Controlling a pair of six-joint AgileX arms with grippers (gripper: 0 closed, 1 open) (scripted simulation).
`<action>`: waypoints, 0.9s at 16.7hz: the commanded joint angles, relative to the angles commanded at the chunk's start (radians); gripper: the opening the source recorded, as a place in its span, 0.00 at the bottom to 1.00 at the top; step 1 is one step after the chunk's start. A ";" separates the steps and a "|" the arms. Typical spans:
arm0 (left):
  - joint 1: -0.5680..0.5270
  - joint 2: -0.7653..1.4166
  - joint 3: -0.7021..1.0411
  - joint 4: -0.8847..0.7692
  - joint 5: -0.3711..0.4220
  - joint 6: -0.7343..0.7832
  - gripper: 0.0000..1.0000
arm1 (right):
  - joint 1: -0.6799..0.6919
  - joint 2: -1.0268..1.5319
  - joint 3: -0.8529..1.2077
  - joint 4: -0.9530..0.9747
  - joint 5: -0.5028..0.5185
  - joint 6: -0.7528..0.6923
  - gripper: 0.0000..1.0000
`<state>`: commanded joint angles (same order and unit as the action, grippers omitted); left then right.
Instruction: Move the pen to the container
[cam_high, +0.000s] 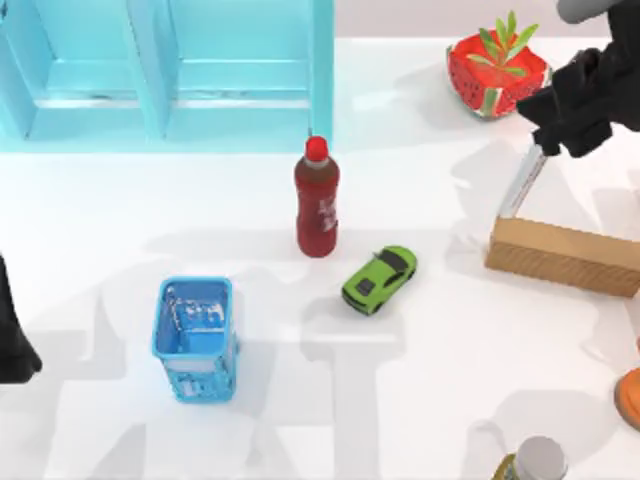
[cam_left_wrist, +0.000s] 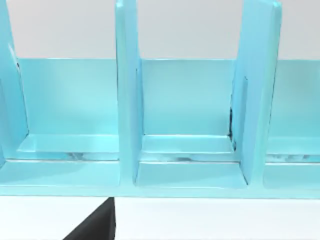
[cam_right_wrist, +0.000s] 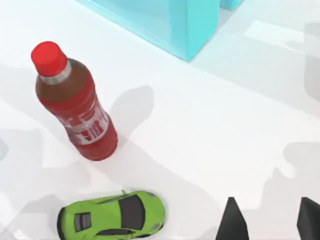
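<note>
White table (cam_high: 300, 400); right tool (cam_high: 548, 140) holds pen (cam_high: 524, 183) above container (cam_high: 565, 255).

right end effector (cam_high: 548, 140) raised at far right, left arm (cam_high: 15, 340) parked

The white table (cam_high: 100, 240) bears bottle (cam_high: 317, 200), toy car (cam_high: 380, 279), basket (cam_high: 196, 337), container (cam_high: 560, 255).

pen (cam_high: 524, 183): white-grey, tilted, over container | container (cam_high: 562, 256): tan box, table's right
</note>
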<state>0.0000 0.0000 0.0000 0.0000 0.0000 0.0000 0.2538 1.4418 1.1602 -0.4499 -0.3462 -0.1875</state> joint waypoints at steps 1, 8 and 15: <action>0.000 0.000 0.000 0.000 0.000 0.000 1.00 | -0.077 -0.010 0.011 -0.044 -0.023 -0.048 0.00; 0.000 0.000 0.000 0.000 0.000 0.000 1.00 | -0.631 -0.107 0.060 -0.345 -0.176 -0.376 0.00; 0.000 0.000 0.000 0.000 0.000 0.000 1.00 | -0.874 -0.173 0.061 -0.482 -0.244 -0.528 0.00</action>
<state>0.0000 0.0000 0.0000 0.0000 0.0000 0.0000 -0.6205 1.2687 1.2212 -0.9319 -0.5902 -0.7151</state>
